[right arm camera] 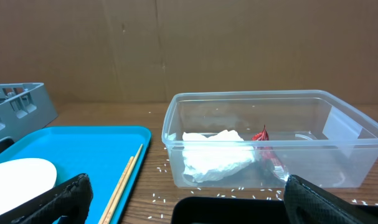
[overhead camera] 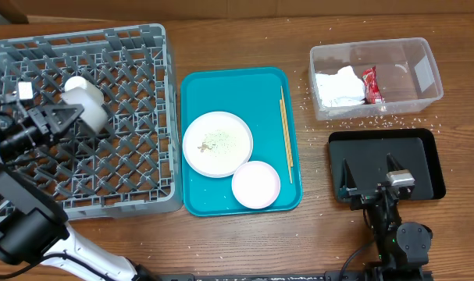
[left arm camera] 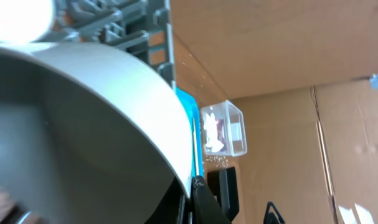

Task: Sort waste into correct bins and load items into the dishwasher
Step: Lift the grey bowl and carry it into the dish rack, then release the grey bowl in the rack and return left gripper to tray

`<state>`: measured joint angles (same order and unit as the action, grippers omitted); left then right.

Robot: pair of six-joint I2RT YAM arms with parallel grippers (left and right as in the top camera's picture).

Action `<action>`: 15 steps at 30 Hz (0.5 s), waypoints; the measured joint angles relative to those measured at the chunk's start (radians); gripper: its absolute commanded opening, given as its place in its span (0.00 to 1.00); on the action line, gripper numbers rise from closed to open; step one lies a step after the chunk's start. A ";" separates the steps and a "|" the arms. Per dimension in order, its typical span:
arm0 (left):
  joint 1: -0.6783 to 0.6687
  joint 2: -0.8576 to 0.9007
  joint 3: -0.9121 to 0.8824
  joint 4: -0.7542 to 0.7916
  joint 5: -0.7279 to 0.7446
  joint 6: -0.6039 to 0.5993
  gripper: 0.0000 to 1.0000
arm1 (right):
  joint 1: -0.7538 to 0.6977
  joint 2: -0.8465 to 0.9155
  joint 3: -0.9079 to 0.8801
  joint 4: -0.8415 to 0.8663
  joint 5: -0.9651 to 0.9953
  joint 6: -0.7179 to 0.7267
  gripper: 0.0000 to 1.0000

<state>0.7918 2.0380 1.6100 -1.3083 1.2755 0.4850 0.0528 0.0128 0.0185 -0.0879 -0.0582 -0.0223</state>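
Note:
My left gripper (overhead camera: 61,117) is shut on the rim of the pale round bowl (overhead camera: 92,109), held tilted over the grey dishwasher rack (overhead camera: 127,179). In the left wrist view the bowl (left arm camera: 83,124) fills most of the frame's left half, left of the jaws (left arm camera: 192,193). The small white cup (overhead camera: 75,83) lies in the rack beside the bowl. The large white plate (overhead camera: 217,143), with rice bits on it, and the smaller plate (overhead camera: 256,184) sit on the teal tray (overhead camera: 221,86). The napkin (overhead camera: 336,87) and red wrapper (overhead camera: 370,84) lie in the clear tub (overhead camera: 424,70). My right gripper (overhead camera: 369,173) is open and empty over the black tray (overhead camera: 424,156).
Wooden chopsticks (overhead camera: 285,125) lie along the teal tray's right side. Loose rice grains (overhead camera: 361,121) are scattered on the wooden table around the tub. In the right wrist view the tub (right arm camera: 338,124) stands just beyond the black tray (right arm camera: 238,211).

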 measured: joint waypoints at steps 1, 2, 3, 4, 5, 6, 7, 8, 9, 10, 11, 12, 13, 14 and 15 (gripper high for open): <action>0.014 0.000 -0.001 0.000 -0.011 -0.007 0.14 | 0.000 0.000 0.000 0.000 0.000 0.000 1.00; 0.027 0.000 -0.002 0.000 -0.026 -0.018 0.19 | 0.000 0.000 0.000 0.000 0.000 0.000 1.00; 0.041 0.000 -0.003 0.000 -0.041 -0.032 0.29 | 0.000 0.000 0.000 0.000 0.000 0.000 1.00; 0.053 0.000 -0.005 -0.001 -0.058 -0.045 0.35 | 0.000 0.000 0.000 0.000 0.000 0.000 1.00; 0.067 0.000 -0.006 0.001 -0.079 -0.063 0.40 | 0.000 0.000 0.000 -0.001 0.000 0.000 1.00; 0.076 0.000 -0.007 0.000 -0.097 -0.082 0.41 | 0.000 0.000 0.000 0.000 -0.001 0.000 1.00; 0.087 0.000 -0.007 0.002 -0.119 -0.108 0.42 | 0.000 0.000 0.000 0.000 0.000 0.000 1.00; 0.095 0.000 -0.007 0.001 -0.141 -0.131 0.44 | 0.000 0.000 0.000 0.000 0.000 0.000 1.00; 0.103 0.000 -0.005 0.000 -0.172 -0.160 0.45 | 0.000 0.000 0.000 0.000 -0.001 0.000 1.00; 0.108 0.000 -0.003 0.000 -0.198 -0.183 0.46 | 0.000 0.000 0.000 0.000 0.000 0.000 1.00; 0.112 0.001 0.009 -0.016 -0.238 -0.217 0.47 | 0.000 0.000 0.000 0.000 0.000 0.000 1.00; 0.114 0.005 0.032 -0.041 -0.288 -0.254 0.49 | 0.000 0.000 0.000 0.000 -0.001 0.000 1.00; 0.114 0.007 0.062 -0.063 -0.336 -0.285 0.51 | 0.000 0.000 0.000 0.000 0.000 0.000 1.00; 0.114 0.009 0.119 -0.095 -0.414 -0.332 0.51 | 0.000 0.000 0.000 0.000 0.000 0.000 1.00; 0.113 0.009 0.169 -0.130 -0.479 -0.367 0.50 | 0.000 0.000 0.000 -0.001 0.000 0.001 1.00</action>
<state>0.9051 2.0472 1.7786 -1.4384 0.7967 0.1181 0.0528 0.0128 0.0185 -0.0887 -0.0582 -0.0216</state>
